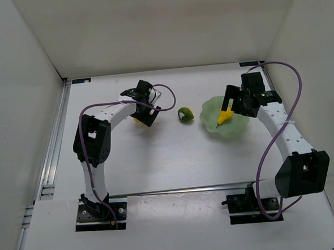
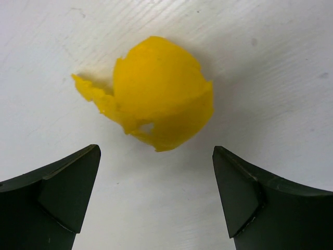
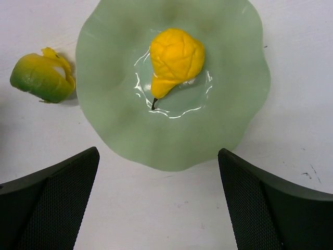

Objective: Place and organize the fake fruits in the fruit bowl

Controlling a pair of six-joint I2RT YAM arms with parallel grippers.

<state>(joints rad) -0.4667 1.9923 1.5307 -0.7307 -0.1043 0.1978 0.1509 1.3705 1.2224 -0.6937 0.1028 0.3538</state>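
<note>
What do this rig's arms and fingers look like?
The left arm and right arm have white links, black joint housings and a trailing purple cable. The left fingers and right fingers are dark wedges, and the right ones are finely dotted.

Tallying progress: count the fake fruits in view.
3: yellow pear in the fruit bowl; green fruit on the table beside the bowl; round yellow fruit on the table below the left gripper. None seems hidden.
</note>
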